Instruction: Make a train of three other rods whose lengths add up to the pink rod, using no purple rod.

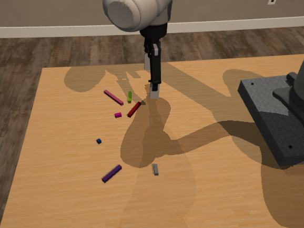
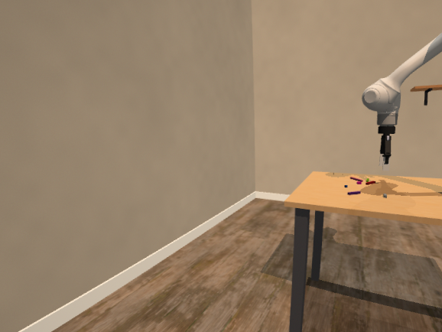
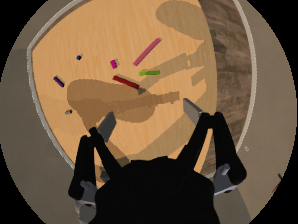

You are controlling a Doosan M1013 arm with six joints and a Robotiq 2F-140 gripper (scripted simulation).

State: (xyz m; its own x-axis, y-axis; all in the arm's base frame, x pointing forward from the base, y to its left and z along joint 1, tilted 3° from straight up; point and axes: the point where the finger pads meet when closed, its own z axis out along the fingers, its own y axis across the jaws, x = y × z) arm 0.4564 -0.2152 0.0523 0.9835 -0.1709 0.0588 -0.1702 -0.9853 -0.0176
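Seven rods lie flat and apart on the wooden table. The pink rod (image 1: 113, 97) lies at the far left, slanted. The lime rod (image 1: 129, 96) lies just right of it. The red rod (image 1: 134, 109) lies slanted below the lime one, and the magenta rod (image 1: 118, 114) sits to its left. The small blue rod (image 1: 99, 141) lies alone further forward. The purple rod (image 1: 111, 173) and the grey rod (image 1: 155, 169) lie nearest the front. My gripper (image 1: 152, 87) hangs open and empty high above the table, right of the lime rod. In the wrist view the open fingers frame bare table, with the red rod (image 3: 124, 82) beyond their tips.
The robot's dark grey base (image 1: 276, 115) stands at the table's right side. The table's left edge (image 1: 24, 131) and far edge are close to the rods. The arm's shadow falls across the table's middle.
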